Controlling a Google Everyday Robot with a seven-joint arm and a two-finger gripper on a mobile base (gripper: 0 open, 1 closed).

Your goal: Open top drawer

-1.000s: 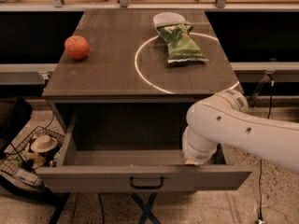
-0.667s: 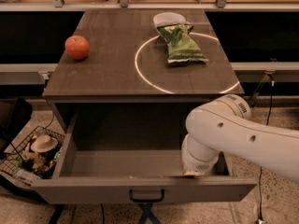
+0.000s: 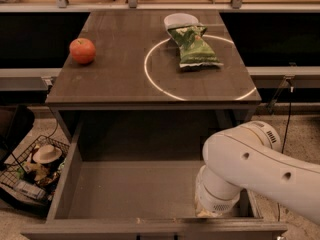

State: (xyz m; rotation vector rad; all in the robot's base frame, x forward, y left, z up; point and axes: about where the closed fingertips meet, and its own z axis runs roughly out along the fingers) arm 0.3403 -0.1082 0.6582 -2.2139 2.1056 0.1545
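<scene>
The top drawer is a deep plain grey box under the table top. It stands pulled far out toward me, and its inside is bare. Its front panel runs along the bottom edge of the view, with only the top of the black handle showing. My white arm comes in from the right and bends down into the drawer's front right corner. My gripper is at the inner side of the front panel, mostly hidden under the wrist.
On the table top lie a red apple, a green chip bag and a white bowl behind it. A wire basket of clutter sits on the floor at the left. A cable hangs at the right.
The drawer has slid further out toward me, and its front panel has dropped to the frame's bottom edge. My arm has moved with it, nearer and lower.
</scene>
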